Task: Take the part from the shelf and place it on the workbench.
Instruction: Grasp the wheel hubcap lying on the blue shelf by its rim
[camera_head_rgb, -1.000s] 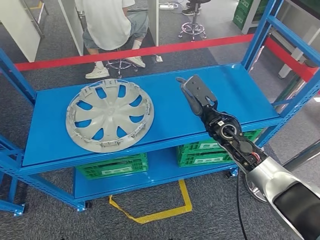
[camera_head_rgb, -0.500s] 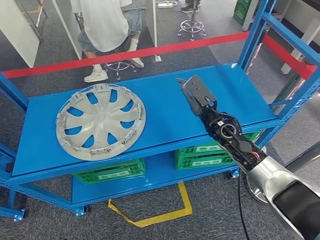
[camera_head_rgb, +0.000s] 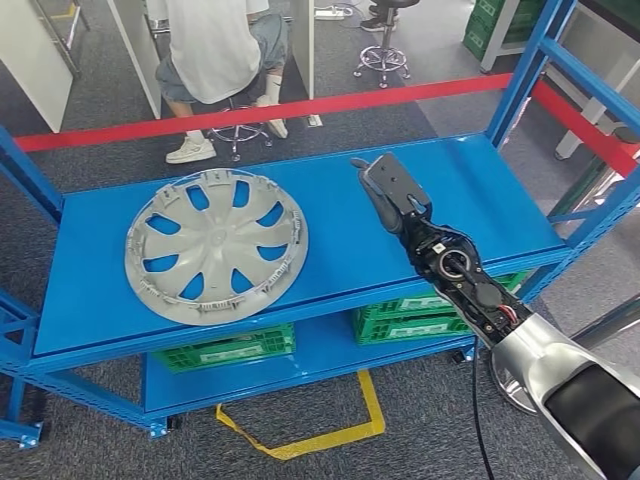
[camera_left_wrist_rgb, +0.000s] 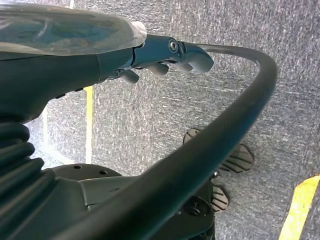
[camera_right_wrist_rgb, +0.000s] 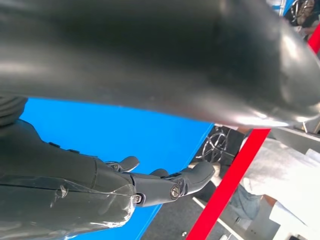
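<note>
Fingers (camera_head_rgb: 375, 190) straight, apart, empty-handed

Bare blue metal shelf top (camera_head_rgb: 332, 225) lay mid-frame between grey plastic hubcap (camera_head_rgb: 216, 245) and right hand (camera_head_rgb: 389, 190); blue upright post (camera_head_rgb: 528, 70) blocked upper right.

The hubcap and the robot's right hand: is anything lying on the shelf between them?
No. In the head view only bare blue shelf lies between the hubcap and the right hand.

Workshop: blue steel shelf (camera_head_rgb: 483, 190), crates (camera_head_rgb: 226, 345)
</note>
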